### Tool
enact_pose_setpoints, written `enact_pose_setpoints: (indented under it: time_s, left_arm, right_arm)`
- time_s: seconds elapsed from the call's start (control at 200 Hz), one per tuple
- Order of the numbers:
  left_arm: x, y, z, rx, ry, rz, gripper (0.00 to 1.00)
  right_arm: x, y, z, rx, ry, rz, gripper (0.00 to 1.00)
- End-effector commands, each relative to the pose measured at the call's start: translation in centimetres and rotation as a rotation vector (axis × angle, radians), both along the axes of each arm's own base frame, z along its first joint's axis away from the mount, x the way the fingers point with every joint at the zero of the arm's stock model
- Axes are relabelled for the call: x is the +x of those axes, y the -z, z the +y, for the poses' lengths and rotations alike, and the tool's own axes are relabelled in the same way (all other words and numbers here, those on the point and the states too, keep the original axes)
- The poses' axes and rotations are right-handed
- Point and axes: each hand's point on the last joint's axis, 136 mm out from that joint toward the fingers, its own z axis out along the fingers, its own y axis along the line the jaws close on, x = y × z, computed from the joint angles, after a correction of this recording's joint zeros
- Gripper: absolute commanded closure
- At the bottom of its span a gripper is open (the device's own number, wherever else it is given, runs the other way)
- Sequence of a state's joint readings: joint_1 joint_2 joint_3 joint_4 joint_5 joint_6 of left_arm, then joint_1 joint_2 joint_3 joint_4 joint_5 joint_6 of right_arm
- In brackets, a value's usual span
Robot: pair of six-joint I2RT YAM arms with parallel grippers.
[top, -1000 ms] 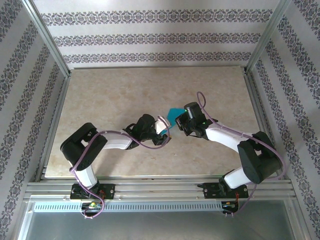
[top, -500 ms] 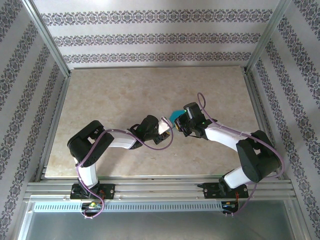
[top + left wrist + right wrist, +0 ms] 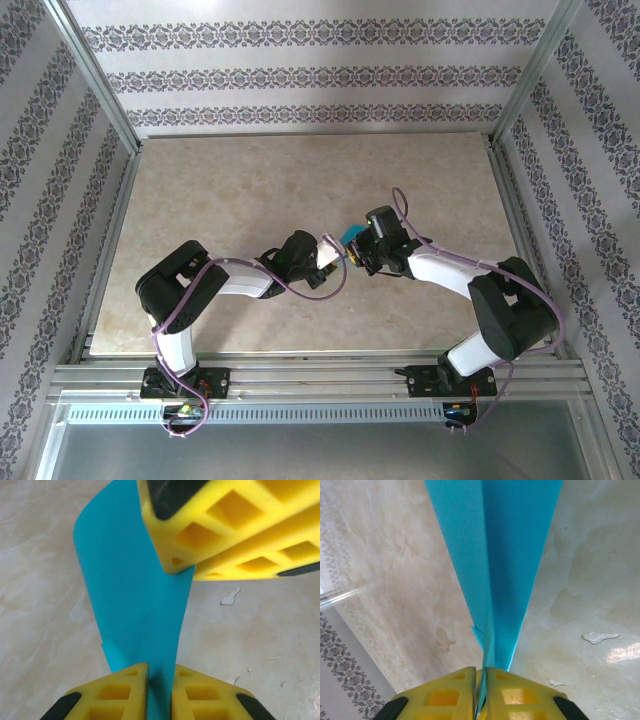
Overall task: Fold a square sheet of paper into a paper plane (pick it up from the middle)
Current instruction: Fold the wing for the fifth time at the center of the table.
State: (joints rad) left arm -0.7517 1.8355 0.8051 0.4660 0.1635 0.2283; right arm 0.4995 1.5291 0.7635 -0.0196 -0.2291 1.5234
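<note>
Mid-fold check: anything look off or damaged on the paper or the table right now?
Two small things. The teal paper, pinched between the left claw and right claw, shows a small jagged step in its edge near the right claw, as if layers are misaligned. Pale flakes lie on the table.

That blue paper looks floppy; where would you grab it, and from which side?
Probably the creased end of the blue paper, coming in edge-on to pinch its flat faces, as the right gripper does; doubled layers look stiffer.
</note>
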Motion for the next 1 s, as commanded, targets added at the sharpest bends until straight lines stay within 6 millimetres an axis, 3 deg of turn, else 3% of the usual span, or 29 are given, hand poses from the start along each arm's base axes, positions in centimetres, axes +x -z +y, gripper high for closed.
enact_pose_setpoints:
  time_s: [0.0, 0.145, 0.505, 0.695, 0.994]
  left_arm:
    - [0.2, -0.8, -1.1, -0.033, 0.019, -0.014, 0.86]
    - [-0.5, -0.4, -1.1, -0.048, 0.025, 0.049, 0.91]
    - [-1.7, 0.1, -0.8, -0.132, 0.000, 0.267, 0.98]
    - [-2.1, 0.5, -0.7, -0.161, -0.022, 0.341, 0.97]
    - [-2.2, 1.4, -0.5, -0.163, -0.061, 0.441, 0.93]
  right_arm:
    - [-0.1, 0.3, -0.4, -0.002, -0.002, 0.019, 0.77]
    - [0.3, -0.3, -1.7, -0.027, 0.004, -0.019, 0.55]
    - [0.7, -2.0, -5.9, -0.122, -0.003, -0.138, 0.21]
    - [1.1, -2.5, -6.3, -0.163, -0.102, -0.235, 0.19]
    - [1.3, -2.8, -3.4, -0.073, -0.278, -0.374, 0.24]
